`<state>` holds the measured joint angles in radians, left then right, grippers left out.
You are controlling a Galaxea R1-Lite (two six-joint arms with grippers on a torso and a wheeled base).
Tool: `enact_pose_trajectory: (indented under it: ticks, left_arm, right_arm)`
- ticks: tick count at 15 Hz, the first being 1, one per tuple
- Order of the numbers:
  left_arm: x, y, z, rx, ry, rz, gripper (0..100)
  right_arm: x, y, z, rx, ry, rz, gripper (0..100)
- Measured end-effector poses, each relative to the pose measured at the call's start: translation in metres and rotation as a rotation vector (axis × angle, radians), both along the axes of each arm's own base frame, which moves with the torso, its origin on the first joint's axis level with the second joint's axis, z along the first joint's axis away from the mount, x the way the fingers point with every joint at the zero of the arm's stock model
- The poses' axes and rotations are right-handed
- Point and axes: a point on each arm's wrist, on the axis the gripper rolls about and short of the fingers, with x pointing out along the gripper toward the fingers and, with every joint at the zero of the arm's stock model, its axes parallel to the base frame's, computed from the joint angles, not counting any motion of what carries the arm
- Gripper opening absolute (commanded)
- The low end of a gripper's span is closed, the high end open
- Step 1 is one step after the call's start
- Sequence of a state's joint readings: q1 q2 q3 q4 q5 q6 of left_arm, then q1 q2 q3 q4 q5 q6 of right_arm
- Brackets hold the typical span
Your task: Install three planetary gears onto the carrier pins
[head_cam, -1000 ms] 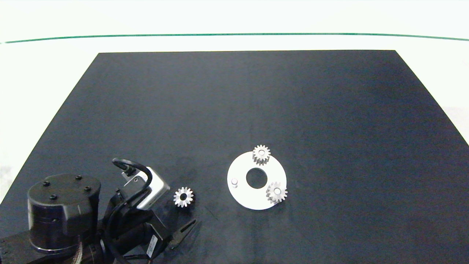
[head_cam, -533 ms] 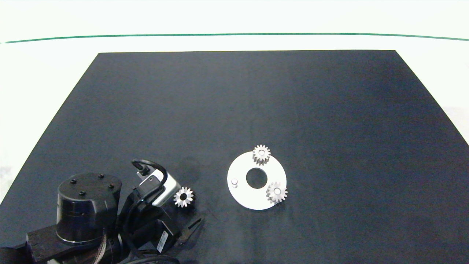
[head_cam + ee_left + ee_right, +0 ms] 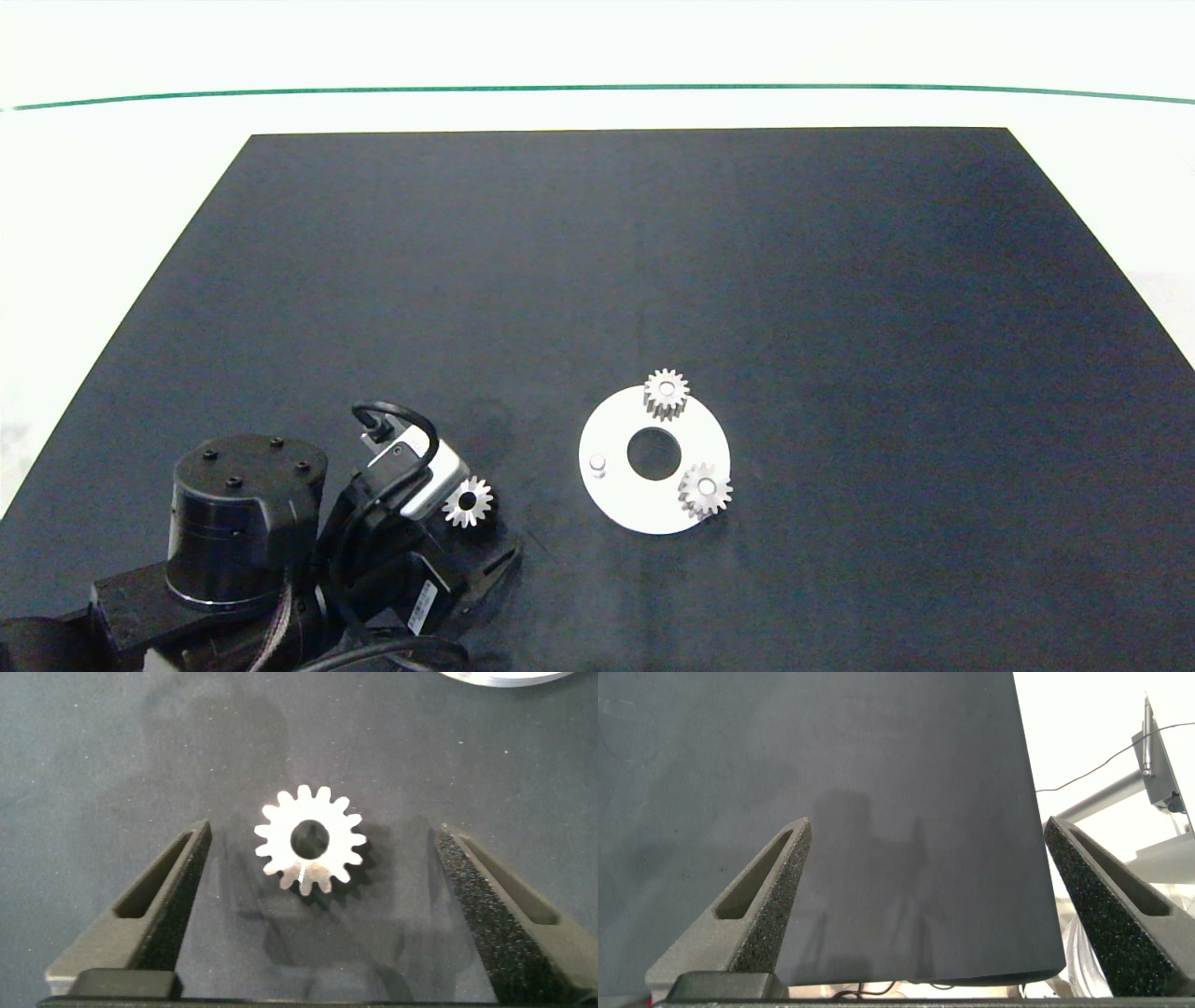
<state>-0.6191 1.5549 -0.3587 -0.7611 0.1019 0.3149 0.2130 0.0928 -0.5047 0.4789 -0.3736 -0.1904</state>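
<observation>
On the black mat [image 3: 653,280], near its front left corner: the left arm's work is being carried out, with the left gripper [image 3: 318,901] being held low over the mat.
Left gripper jaws: being held wide open, one finger [image 3: 163,901] standing on either side of the loose gear, neither pad being pressed against its teeth.
Loose gear [image 3: 310,840]: being left flat on the mat, bore upward, between the open fingers; in the head view it [image 3: 467,501] is being partly overlapped by the wrist camera housing [image 3: 420,476].
White disc [image 3: 621,499]: being seen flat on the mat, to the right of the loose gear and apart from it.
Seated gears: one [image 3: 666,394] is being carried on the far pin, another [image 3: 705,490] on the near right pin.
Bare pin [image 3: 597,463]: being left uncovered at the disc's left side, the side nearest the loose gear.
Right gripper [image 3: 924,915]: being held out of the head view, over an edge of the mat; its jaws are being kept wide apart with nothing between them.
</observation>
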Motion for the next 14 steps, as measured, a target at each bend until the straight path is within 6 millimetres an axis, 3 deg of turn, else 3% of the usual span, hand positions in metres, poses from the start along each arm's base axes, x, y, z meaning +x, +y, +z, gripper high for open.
enact_pose_trajectory:
  ticks: [14]
  left_arm:
    - [0.002,-0.0011,0.0007,0.003,-0.003,0.002,63]
  right_arm:
    - [-0.0006,-0.0002,0.0015,0.013,-0.007,-0.002,100]
